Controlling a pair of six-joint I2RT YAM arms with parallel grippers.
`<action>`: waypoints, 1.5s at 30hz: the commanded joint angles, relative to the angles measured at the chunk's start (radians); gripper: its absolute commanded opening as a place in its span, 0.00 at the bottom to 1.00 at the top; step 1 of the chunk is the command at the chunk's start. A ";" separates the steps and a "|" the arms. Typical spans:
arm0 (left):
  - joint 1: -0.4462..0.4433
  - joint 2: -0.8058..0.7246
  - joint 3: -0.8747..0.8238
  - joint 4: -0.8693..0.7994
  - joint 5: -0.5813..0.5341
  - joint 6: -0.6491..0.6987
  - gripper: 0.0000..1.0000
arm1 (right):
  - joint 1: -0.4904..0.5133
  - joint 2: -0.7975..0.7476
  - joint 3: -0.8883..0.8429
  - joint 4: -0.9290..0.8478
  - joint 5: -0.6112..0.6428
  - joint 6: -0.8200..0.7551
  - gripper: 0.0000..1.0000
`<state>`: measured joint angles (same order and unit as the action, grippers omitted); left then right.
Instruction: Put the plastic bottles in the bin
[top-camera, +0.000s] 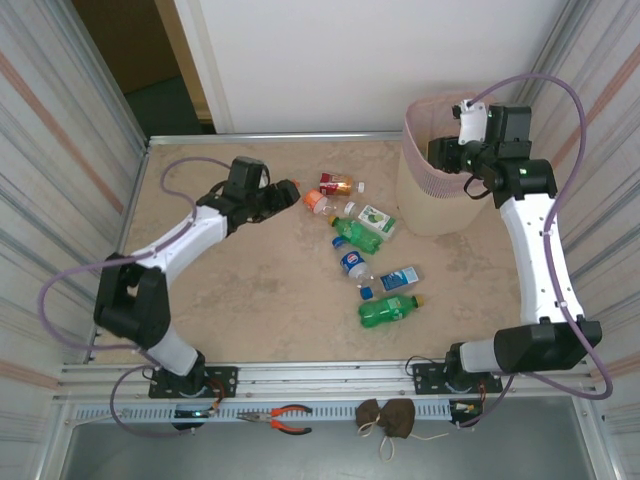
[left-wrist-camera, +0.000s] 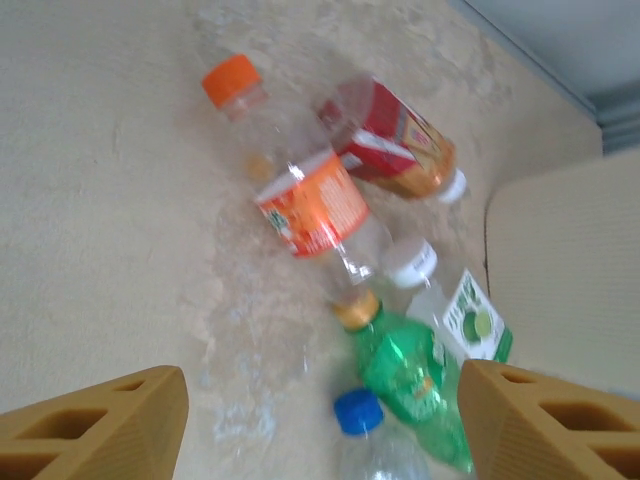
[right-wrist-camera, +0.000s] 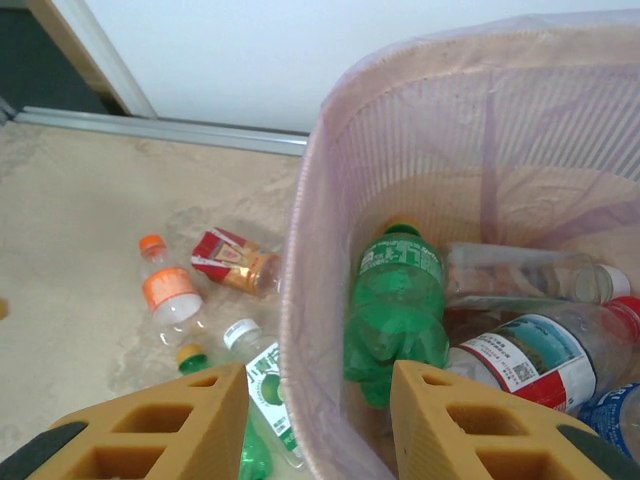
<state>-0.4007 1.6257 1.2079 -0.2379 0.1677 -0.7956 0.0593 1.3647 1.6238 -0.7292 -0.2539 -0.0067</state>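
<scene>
We find the pink bin (top-camera: 430, 200) at the far right corner of the table (top-camera: 230, 290), and it already holds several bottles. From the right wrist we look down on a green bottle (right-wrist-camera: 395, 310) nearest the left wall. There is also a clear bottle (right-wrist-camera: 510, 272) lying on its side, a red-capped bottle (right-wrist-camera: 545, 360) with a white and red label, and a blue-labelled bottle (right-wrist-camera: 612, 415) cut off at the corner of the view. The right gripper (right-wrist-camera: 318, 400) hangs over the bin's mouth with its fingers (right-wrist-camera: 160, 425) parted and nothing between them — released and empty. Seven more bottles lie on their sides in a loose line from the far half of the table toward its near edge. Farthest back are a red-labelled bottle (top-camera: 337, 183) and, just beside it, an orange-capped bottle (top-camera: 318, 201). Next come a white-capped bottle (top-camera: 375, 220) with a lime on its label and, just beside it, a second green bottle (top-camera: 357, 233). After those come a blue-capped bottle (top-camera: 352, 263), a small blue bottle (top-camera: 398, 278) and, nearest the near edge, a third green bottle (top-camera: 388, 311). The left gripper (top-camera: 290, 190) is just beside the orange-capped bottle on its left and points toward it. From its wrist the fingers (left-wrist-camera: 100, 430) stand wide apart, grasping nothing — they do not touch the table. Orange-handled pliers (top-camera: 280, 418) lie on the metal ledge in front of the near edge.
</scene>
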 joint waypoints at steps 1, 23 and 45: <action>0.044 0.106 0.081 0.023 0.071 -0.151 0.70 | 0.012 -0.048 -0.007 0.016 0.016 0.021 0.40; 0.149 0.676 0.505 0.114 0.271 -0.367 0.62 | 0.046 -0.084 -0.026 -0.004 0.050 -0.001 0.41; 0.148 0.688 0.485 0.141 0.255 -0.372 0.32 | 0.074 -0.099 -0.040 -0.012 0.070 -0.020 0.41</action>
<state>-0.2543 2.3264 1.7016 -0.1036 0.4267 -1.1820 0.1234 1.2968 1.5963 -0.7357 -0.2008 -0.0101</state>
